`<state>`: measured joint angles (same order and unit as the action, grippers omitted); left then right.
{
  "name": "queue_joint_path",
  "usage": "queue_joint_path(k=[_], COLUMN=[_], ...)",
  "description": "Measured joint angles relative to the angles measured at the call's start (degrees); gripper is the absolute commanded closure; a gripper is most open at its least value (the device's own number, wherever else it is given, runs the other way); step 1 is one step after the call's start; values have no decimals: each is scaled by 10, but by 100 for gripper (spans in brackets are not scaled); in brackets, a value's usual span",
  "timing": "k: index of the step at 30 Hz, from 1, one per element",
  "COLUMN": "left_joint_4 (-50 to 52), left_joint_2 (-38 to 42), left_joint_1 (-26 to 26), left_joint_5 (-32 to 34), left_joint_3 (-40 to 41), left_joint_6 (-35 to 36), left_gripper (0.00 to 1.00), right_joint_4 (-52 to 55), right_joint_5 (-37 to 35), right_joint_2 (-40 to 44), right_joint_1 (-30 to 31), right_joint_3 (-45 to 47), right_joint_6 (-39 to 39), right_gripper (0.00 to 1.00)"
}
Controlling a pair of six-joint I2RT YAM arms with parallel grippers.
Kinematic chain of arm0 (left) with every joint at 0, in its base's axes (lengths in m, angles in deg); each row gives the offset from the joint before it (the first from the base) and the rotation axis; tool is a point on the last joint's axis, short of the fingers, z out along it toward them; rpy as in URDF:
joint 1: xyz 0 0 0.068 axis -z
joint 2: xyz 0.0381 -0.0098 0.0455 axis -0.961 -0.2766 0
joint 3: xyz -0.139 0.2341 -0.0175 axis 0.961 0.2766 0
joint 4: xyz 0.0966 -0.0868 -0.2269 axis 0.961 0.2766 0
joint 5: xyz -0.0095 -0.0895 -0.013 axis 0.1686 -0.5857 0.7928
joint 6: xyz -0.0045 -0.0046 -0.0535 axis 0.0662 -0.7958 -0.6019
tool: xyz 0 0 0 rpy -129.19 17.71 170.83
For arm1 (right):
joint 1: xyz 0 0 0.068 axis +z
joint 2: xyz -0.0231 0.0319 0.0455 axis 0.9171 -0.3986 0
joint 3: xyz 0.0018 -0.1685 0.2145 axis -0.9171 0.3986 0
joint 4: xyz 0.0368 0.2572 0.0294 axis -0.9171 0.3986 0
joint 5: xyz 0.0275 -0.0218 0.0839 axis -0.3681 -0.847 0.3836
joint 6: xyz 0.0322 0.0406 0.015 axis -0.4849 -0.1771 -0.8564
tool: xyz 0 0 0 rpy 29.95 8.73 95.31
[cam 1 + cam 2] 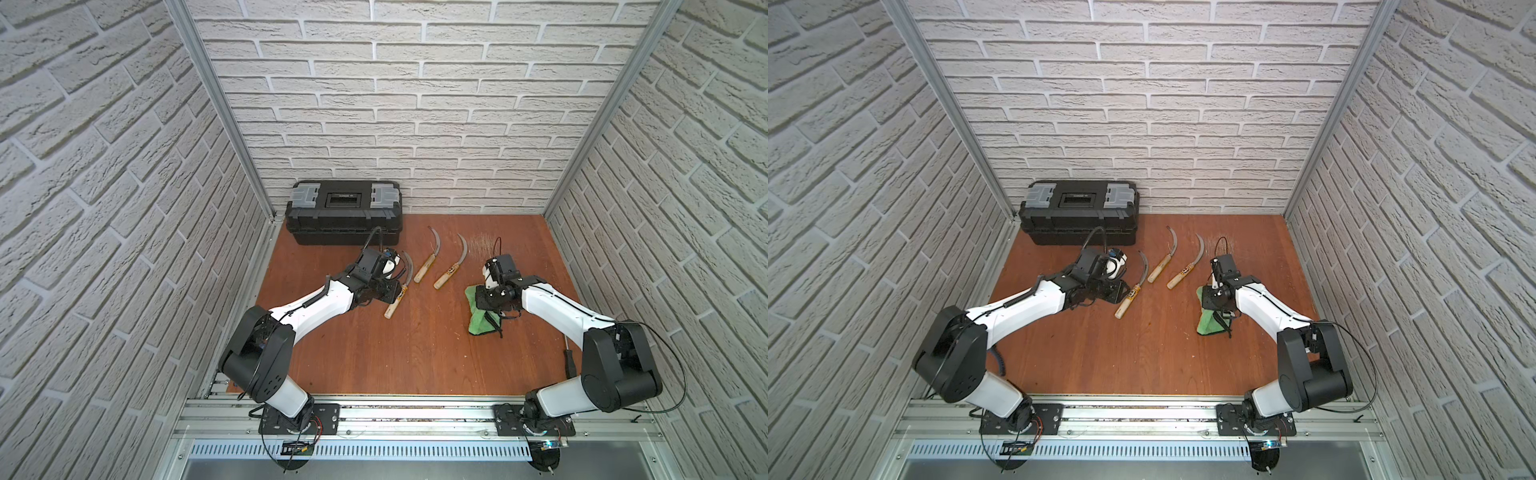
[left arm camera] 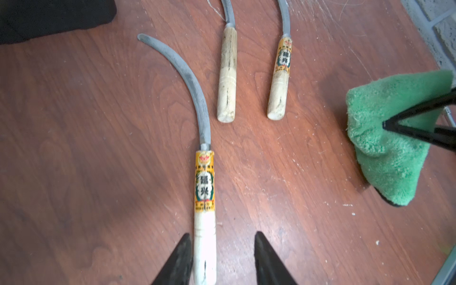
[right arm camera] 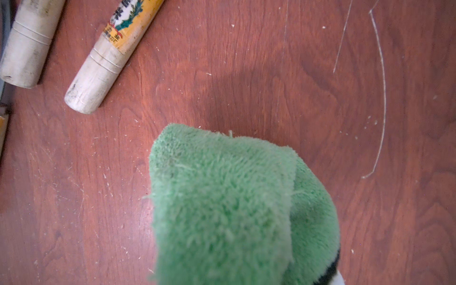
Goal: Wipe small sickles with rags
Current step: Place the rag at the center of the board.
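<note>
Counting three sickles (image 1: 424,267), one rag (image 3: 222,197), one toolbox (image 1: 343,212). Hovering above the leftmost sickle's handle with left gripper (image 2: 222,234) spread apart; pinching the rag with right gripper (image 2: 385,124).

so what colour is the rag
The rag is green, clearest in the right wrist view.

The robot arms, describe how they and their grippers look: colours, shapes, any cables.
Both the left arm and right arm have glossy white link shells between bulky black joint housings, on black base plates bolted to an aluminium rail. Thin black cables loop along each; the left carries a coiled one. The left gripper and right gripper have black, pointed, wedge-shaped fingers.
</note>
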<state>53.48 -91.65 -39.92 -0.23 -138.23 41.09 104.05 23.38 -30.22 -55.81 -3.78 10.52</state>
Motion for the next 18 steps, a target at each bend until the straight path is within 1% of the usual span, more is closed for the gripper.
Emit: queue_joint_path(k=[2,4,5,6,7,8,10,14,18], left_joint_4=[-2,-5,-8,-11,-13,-16,-25,-42,-56], left_joint_2=[15,32,43,55,64,76,100,147,190], left_joint_1=[-4,-12,-18,-25,-31,-38,-52,-81,-123], left_joint_5=[0,1,1,2,2,2,4,10,13], left_joint_3=[18,38,49,60,67,77,97,139,181], left_joint_6=[-1,-5,-7,-9,-11,-13,-17,-25,-35], left_gripper=[57,58,58,58,58,58,58,54,51], right_joint_4=[-2,-3,-3,-3,-3,-2,-1,3,13], right_joint_5=[3,7,11,14,15,18,22,28,30], right_joint_2=[0,0,0,0,0,0,0,0,2], right_joint_1=[0,0,0,0,0,0,0,0,0], right_joint_3=[0,0,0,0,0,0,-2,-10,-26], right_joint_6=[-1,-1,-1,-1,0,2,3,3,2], right_gripper=[65,54,44,31,21,11,0,0,0])
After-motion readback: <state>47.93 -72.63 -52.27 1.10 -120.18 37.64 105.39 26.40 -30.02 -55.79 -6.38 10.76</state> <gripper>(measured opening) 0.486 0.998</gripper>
